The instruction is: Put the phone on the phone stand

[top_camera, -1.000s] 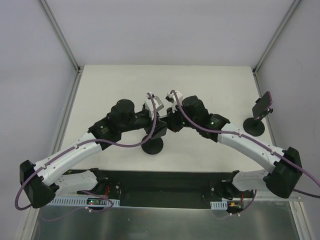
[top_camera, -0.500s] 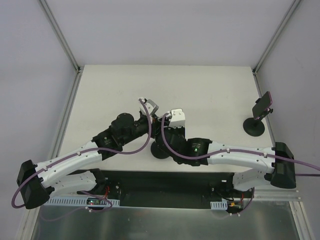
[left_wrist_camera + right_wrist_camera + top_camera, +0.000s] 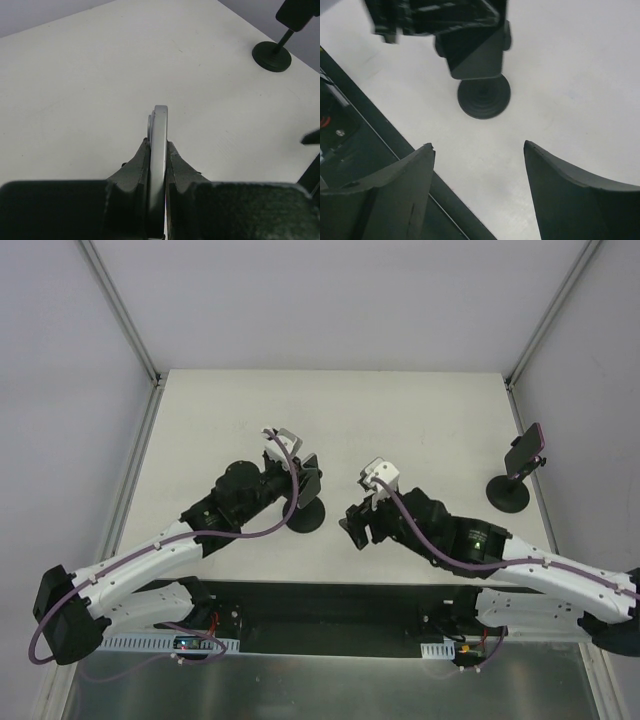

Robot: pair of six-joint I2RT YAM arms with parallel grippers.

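Left gripper (image 3: 306,472) clamped on a thin silver-edged slab (image 3: 160,127) over the near stand (image 3: 484,96) — right gripper (image 3: 477,146) fingers apart, pink-edged phone (image 3: 527,448) on far stand (image 3: 509,492)

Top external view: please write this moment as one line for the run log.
left gripper: shut on thin plate above near stand | right gripper: open, empty | phone: on far stand

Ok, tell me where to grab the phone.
The phone stands tilted on the right stand, a thin slab supported from below, so probably pinch its free top edge from above, across front and back.
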